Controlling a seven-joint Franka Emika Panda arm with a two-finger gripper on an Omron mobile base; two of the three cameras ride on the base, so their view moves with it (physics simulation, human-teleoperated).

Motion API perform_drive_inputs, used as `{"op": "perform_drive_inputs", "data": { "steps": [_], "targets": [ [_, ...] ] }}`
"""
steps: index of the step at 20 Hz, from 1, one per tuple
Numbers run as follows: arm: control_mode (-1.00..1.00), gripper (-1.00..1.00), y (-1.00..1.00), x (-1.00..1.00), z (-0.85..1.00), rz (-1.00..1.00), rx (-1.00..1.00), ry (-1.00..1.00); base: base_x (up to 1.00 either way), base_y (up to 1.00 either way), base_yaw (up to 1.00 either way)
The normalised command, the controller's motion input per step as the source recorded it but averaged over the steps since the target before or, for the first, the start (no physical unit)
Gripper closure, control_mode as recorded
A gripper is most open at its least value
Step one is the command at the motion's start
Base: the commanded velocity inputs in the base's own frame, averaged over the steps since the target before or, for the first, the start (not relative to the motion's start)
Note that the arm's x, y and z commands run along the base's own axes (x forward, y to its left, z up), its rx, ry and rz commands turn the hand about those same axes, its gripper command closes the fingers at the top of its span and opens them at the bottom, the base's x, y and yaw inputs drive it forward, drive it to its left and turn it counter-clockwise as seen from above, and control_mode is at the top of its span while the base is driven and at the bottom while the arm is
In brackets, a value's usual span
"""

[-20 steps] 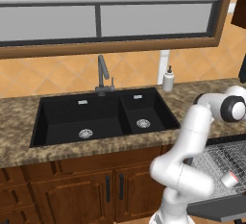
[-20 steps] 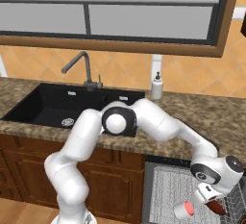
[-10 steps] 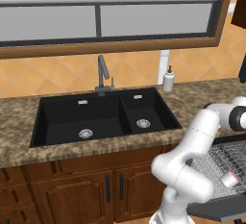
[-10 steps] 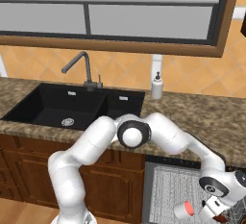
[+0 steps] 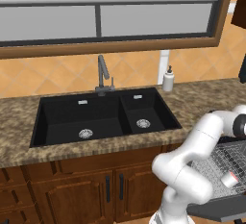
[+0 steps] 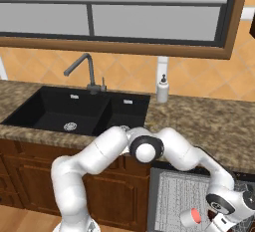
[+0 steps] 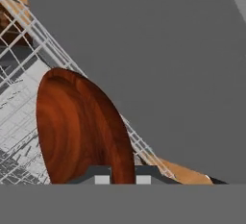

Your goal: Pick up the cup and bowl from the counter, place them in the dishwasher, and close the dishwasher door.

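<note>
The cup (image 6: 190, 217) lies on its side on the silver wire rack (image 6: 174, 201) of the dishwasher, its red-pink end facing right, away from the base; in the left base view the cup (image 5: 229, 179) rests on the same mesh, just in front of the arm's forearm. So the cup's part of the job looks finished.

The bowl (image 7: 81, 131), a reddish-brown wooden one, stands on edge in the hand view, its rim pinched between the two dark finger tips, so the gripper (image 7: 120, 176) is nearly closed on that thin wall. Behind the bowl runs the wire rack (image 7: 19, 136), and beyond the rack rises the plain grey dishwasher door (image 7: 158, 59). In the right base view the hand sits low beside the cup, at the rack's right-hand front corner.

The step in hand, as I judge it, is setting the bowl into the rack. The next move calls for easing it down until the mesh carries it, clear of the cup, then parting the fingers and lifting straight away so the rim is not dragged. After that the door remains to be swung shut. The counter (image 6: 209, 121) above the rack carries a white soap bottle (image 6: 162, 88) beside the black sink (image 6: 74, 111).
</note>
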Motion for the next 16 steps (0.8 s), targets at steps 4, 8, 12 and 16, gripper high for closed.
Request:
{"op": "perform_drive_inputs", "data": {
  "steps": [4, 8, 12, 16],
  "targets": [
    [-1.0, 1.0, -0.09, 0.08, -0.26, 0.0, 0.0, -0.13, 0.0, 0.0, 0.0],
    [-1.0, 1.0, -0.03, 0.28, -0.24, 0.0, 0.0, -0.04, 0.0, 0.0, 0.0],
    [-1.0, 1.0, -0.19, 0.41, -0.23, 0.0, 0.01, -0.07, 0.0, 0.0, 0.0],
    [-1.0, 1.0, -0.38, 0.33, -0.29, 0.0, 0.04, -0.09, 0.0, 0.0, 0.0]
  ]
}}
